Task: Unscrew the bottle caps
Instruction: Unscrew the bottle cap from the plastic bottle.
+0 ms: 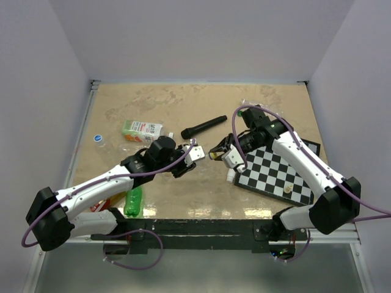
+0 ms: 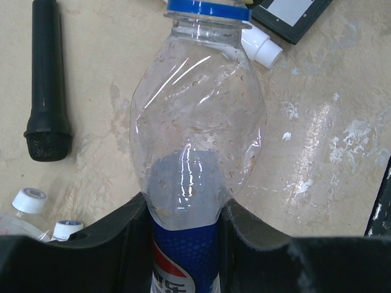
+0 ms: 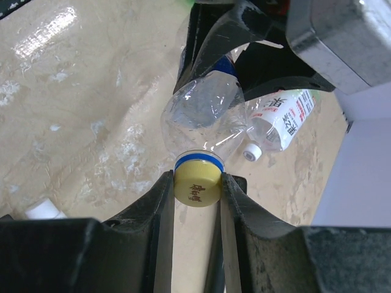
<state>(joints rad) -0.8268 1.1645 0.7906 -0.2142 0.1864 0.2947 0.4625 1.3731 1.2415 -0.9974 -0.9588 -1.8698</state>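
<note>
Over the middle of the surface [image 2: 317, 152], the left gripper [image 2: 186, 227] is clamped on the Pepsi bottle [image 2: 195, 122] at its label. The right gripper [image 3: 197, 195] pinches its yellow cap [image 3: 197, 182], which is not yet off. Another bottle [image 3: 281, 119] lies nearby, its white cap [image 3: 251, 152] on, so most of the work remains.

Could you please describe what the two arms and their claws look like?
The left arm and right arm both have white link shells with black joint housings, and a purple cable loops along each. The left claw and right claw have matte black, curved fingers.
</note>
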